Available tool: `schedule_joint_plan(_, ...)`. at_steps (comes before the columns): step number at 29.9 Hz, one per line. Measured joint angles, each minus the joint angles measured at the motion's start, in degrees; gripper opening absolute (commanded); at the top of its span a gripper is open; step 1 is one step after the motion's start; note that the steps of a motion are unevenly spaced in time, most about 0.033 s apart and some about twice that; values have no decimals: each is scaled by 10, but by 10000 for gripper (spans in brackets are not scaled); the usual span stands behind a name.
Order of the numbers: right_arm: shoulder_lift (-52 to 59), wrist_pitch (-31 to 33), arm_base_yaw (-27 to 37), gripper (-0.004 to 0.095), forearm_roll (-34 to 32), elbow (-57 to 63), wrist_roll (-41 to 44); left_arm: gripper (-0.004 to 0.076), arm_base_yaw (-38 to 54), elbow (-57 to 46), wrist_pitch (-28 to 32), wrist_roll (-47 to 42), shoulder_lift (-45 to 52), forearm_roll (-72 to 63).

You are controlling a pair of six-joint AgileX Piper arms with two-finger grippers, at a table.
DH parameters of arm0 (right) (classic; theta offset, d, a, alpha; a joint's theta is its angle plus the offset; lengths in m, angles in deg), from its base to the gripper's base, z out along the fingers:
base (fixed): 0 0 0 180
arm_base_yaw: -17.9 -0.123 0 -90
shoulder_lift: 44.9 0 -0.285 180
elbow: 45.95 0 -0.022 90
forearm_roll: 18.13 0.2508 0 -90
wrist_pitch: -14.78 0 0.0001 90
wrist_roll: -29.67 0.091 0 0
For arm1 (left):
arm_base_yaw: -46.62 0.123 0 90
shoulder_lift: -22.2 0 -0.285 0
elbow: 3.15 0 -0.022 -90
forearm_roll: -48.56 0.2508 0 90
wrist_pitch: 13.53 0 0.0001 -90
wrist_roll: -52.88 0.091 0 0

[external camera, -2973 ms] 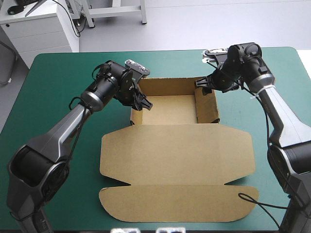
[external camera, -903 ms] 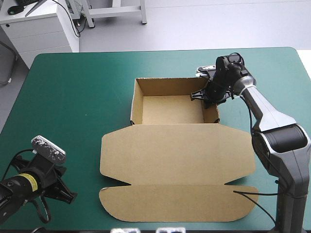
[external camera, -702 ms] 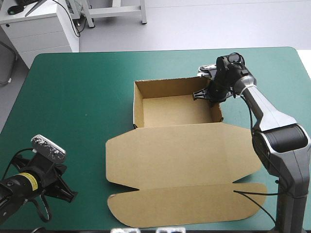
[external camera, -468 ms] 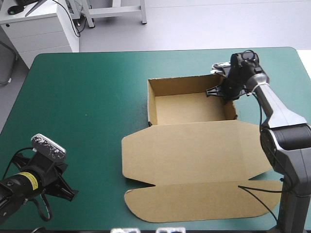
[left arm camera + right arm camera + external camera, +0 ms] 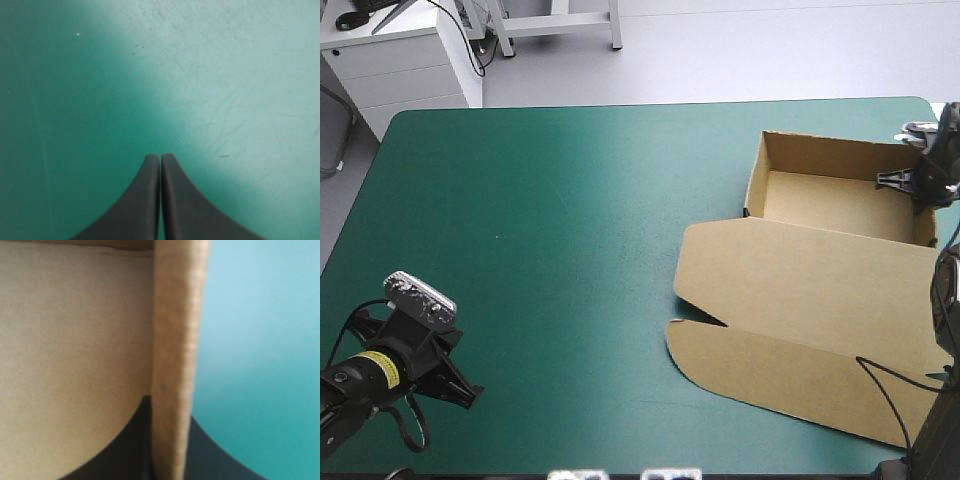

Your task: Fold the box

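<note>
Dragging the brown cardboard box (image 5: pixel 820 290), an open tray with its lid lying flat, the right gripper (image 5: pixel 918 180) has pulled it from the table's middle toward the right edge and turned it a little. The tray now sits by the far right corner of the teal-green table cover (image 5: pixel 540 220). Its black fingers are all but closed, pinching the tray's right wall (image 5: pixel 175 340) between them. The left gripper (image 5: pixel 160 157) hangs closed and empty over the near left corner, well apart from the box. With the walls raised and tucked, this pull reads as moving the formed tray aside, not a further fold
</note>
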State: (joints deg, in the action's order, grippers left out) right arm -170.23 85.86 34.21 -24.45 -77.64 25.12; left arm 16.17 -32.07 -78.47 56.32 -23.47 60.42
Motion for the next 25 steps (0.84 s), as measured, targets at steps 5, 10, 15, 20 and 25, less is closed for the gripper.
schedule_joint_plan(5,0,1,64,-19,23,0,-2,-8,0,0,4,0,0,1)
schedule_joint_plan(10,0,0,91,-1,49,0,-11,-8,0,0,17,0,0,1)
schedule_joint_plan(15,0,-3,93,301,37,0,-10,-8,0,0,21,0,0,1)
schedule_joint_plan(20,1,-3,97,776,56,0,-22,-8,0,0,22,0,0,3)
schedule_joint_plan(25,12,-3,98,906,56,0,-21,-8,0,0,22,0,0,11)
